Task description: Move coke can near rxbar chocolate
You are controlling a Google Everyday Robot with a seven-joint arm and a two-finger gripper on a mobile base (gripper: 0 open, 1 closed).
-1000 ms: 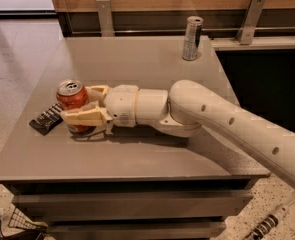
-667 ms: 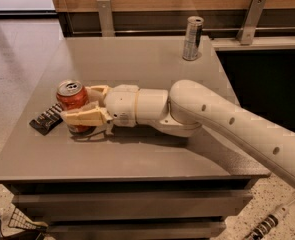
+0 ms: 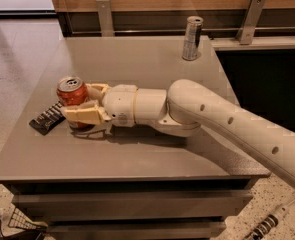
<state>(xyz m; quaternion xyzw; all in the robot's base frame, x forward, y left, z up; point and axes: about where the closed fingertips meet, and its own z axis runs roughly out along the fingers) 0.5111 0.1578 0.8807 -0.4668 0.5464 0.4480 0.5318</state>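
Observation:
The coke can (image 3: 71, 91) stands upright on the left part of the grey table (image 3: 137, 64). It is red-orange with a silver top. My gripper (image 3: 78, 101) reaches in from the right and is opening around the can, one cream finger (image 3: 82, 115) in front of it and one behind. The rxbar chocolate (image 3: 47, 118), a flat dark wrapper with white lettering, lies on the table just left of the can, almost touching its base. The can's lower part is hidden behind the front finger.
A taller slim silver-and-dark can (image 3: 191, 38) stands at the table's far right edge. Metal brackets (image 3: 105, 16) and a wooden wall run behind the table. The table's left and front edges drop to the floor.

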